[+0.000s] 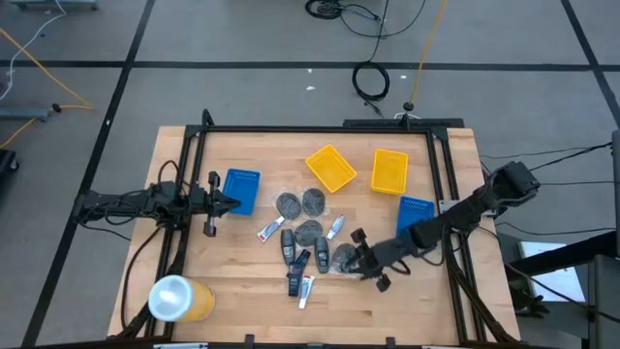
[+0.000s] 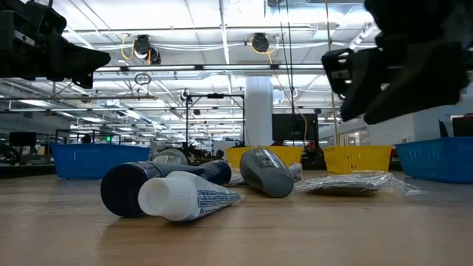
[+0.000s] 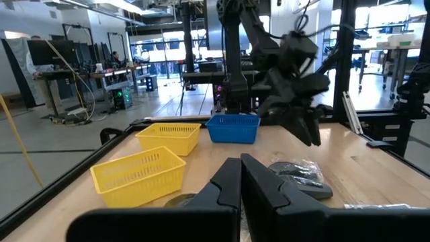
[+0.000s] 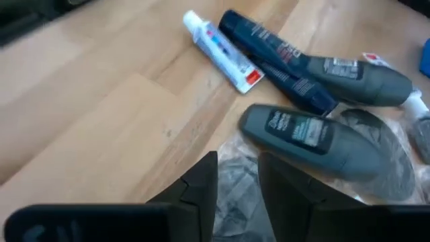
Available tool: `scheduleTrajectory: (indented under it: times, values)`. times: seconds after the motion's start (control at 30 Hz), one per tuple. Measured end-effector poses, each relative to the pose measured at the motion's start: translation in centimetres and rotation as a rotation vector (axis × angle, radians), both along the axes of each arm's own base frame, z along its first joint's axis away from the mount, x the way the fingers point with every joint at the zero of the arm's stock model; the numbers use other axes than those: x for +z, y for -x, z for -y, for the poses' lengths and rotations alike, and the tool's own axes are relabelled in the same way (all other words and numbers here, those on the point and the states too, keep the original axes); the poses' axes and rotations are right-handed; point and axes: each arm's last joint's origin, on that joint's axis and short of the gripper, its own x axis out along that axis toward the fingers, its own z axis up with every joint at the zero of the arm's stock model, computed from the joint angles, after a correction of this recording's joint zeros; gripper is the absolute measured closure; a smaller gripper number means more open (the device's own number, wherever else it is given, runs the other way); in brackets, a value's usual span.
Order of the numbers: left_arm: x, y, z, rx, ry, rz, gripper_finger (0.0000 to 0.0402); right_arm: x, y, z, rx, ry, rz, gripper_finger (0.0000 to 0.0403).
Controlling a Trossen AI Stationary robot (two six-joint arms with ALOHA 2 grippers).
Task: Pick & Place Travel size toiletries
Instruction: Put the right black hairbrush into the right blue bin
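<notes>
Right gripper (image 4: pixel 235 178) hovering low over the toiletries pile (image 1: pixel 308 242) mid-table, jaws only narrowly apart, nothing held. Nearest thing under it: a crinkly wrapped disc (image 4: pixel 376 151), a grey bottle beside it, w/ a white tube (image 4: pixel 222 50) further off. Prob best to open wider, line up across the bottle's short side, avoid snagging the wrapper. Left gripper (image 1: pixel 228 203) closed, empty, parked by the blue tray (image 1: pixel 243 186) near the table's left edge

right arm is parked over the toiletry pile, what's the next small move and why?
Probably lower the right end effector a little and close on the grey bottle just ahead of its fingers. Its jaws stand slightly apart with nothing between them, hovering above a clear wrapped packet on the table. The left end effector waits shut by the blue tray.
</notes>
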Motion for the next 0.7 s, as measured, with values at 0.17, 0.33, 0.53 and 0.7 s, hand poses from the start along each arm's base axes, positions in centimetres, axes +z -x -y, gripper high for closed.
scheduleTrajectory:
  times: [0.17, 0.33, 0.53, 0.7]
  values:
    - [0.0, 0.0, 0.0, 0.000, 0.000, -0.001, 0.0392, -0.8, 0.2, -0.5, -0.056, 0.024, -0.018, 0.0234]
    - [0.0, 0.0, 0.0, 0.000, 0.000, -0.001, 0.0392, -2.4, -0.4, -0.7, -0.068, 0.025, -0.033, 0.0158]
    - [0.0, 0.0, 0.0, 0.000, 0.000, -0.001, 0.0392, -4.3, -1.0, -1.1, -0.150, 0.046, -0.020, 0.0131]
    - [0.0, 0.0, 0.0, 0.000, 0.000, -0.001, 0.0392, -5.4, -1.0, -1.0, -0.194, 0.047, -0.055, 0.0155]
